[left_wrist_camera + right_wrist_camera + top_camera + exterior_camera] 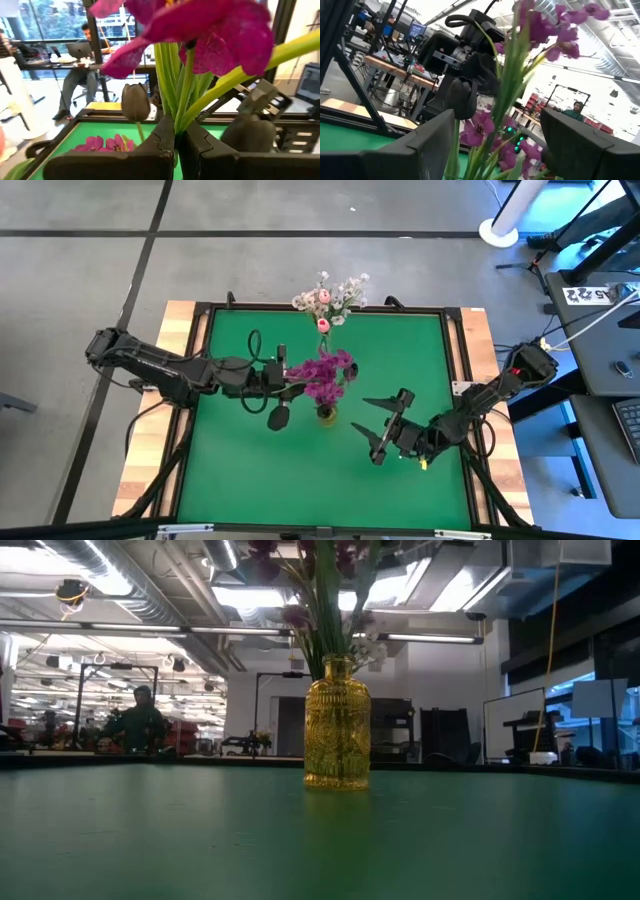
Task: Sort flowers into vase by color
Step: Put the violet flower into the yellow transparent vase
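A yellow glass vase stands on the green table near its middle, with green stems in its neck. Purple-magenta flowers spread above it, and a dark tulip bud hangs out to one side. My left gripper reaches in level from the table's left and is shut on the stems. My right gripper hovers open to the right of the vase, its fingers pointing at the purple flowers without touching them. White and pink flowers stand at the far edge. My left gripper pinches several green stems of the purple flowers between its two fingers, below the blossoms. The fingers come in level from the table's left and lie across the upright stems. The blossoms spread above the hold.
A raised dark frame borders the green table. Bare green surface lies toward the near edge and the far left. In the room beyond, a person sits at a desk and another person stands far off.
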`<state>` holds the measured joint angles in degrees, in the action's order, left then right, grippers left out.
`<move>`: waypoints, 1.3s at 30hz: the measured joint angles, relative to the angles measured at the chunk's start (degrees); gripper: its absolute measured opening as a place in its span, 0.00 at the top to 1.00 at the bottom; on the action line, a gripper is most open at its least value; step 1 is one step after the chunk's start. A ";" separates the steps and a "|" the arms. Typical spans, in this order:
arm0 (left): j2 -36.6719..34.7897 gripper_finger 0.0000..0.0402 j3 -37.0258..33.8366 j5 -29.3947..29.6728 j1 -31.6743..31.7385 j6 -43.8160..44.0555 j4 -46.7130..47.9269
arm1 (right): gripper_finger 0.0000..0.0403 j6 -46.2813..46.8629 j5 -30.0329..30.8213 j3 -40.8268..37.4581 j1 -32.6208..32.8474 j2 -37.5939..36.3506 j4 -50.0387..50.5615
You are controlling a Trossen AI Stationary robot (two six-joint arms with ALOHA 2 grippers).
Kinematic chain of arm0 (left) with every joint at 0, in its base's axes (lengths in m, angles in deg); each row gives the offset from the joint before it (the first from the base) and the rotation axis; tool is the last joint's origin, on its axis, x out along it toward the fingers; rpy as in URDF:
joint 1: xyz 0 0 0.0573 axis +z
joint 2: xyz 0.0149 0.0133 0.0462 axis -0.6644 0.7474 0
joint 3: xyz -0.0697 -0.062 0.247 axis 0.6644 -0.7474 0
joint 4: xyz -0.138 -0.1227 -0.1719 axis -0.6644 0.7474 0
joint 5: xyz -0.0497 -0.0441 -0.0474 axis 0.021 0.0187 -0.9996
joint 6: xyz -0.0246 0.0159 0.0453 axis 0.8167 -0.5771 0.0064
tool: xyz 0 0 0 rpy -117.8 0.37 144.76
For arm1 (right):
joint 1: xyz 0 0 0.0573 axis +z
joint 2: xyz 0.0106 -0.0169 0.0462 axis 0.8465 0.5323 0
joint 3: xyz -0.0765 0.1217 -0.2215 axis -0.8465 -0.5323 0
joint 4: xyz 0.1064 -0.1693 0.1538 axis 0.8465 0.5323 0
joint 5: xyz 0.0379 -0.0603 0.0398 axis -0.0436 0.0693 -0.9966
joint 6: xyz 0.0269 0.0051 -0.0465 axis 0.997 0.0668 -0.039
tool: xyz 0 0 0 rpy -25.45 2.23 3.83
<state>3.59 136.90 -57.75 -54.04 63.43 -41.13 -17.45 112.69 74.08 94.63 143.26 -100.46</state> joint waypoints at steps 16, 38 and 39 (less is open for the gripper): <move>0.01 1.00 0.00 -2.55 -0.15 3.28 3.07 | 0.27 -1.39 0.45 0.00 0.00 0.02 -1.44; 4.87 1.00 -0.04 -4.06 1.84 4.99 4.19 | 0.27 -2.56 2.93 -0.02 0.00 0.02 -1.58; 4.87 1.00 -0.04 -4.06 1.84 5.40 4.42 | 0.27 -2.57 2.96 -0.02 0.00 0.02 -1.60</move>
<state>8.46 136.85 -61.80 -52.20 68.83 -36.72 -20.02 115.65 74.06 94.63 143.28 -102.06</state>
